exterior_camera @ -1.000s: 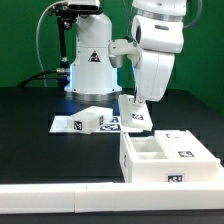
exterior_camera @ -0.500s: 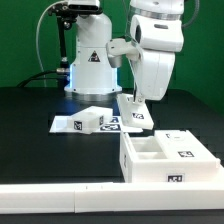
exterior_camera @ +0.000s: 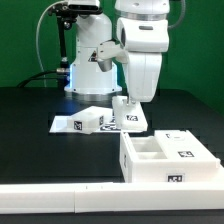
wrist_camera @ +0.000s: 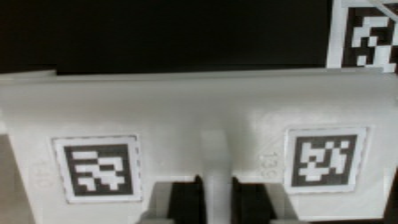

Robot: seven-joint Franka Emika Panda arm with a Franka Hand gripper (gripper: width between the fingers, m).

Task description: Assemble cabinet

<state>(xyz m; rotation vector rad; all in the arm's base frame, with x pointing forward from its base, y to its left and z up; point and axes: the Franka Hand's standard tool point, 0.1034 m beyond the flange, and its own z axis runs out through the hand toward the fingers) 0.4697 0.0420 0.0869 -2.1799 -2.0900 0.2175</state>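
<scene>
My gripper point(exterior_camera: 130, 98) is shut on a flat white cabinet panel point(exterior_camera: 131, 114) and holds it upright just above the table, behind the cabinet body. In the wrist view the panel point(wrist_camera: 196, 110) fills the picture with two square tags, and my dark fingers point(wrist_camera: 175, 202) clamp a raised strip between the tags. The white box body point(exterior_camera: 150, 168) of the cabinet lies open side up at the exterior view's front right, with inner dividers and tags on it. Another white tagged piece point(exterior_camera: 86, 120) lies to the exterior view's left of the held panel.
The marker board point(exterior_camera: 66, 126) lies flat under and around the tagged piece. A long plain white rail point(exterior_camera: 60, 198) runs along the front edge. The robot base point(exterior_camera: 90, 65) stands at the back. A further tag point(wrist_camera: 366, 35) shows past the panel in the wrist view.
The arm has shifted toward the exterior view's left, carrying the upright panel with it. The box body and the other piece have not moved.
</scene>
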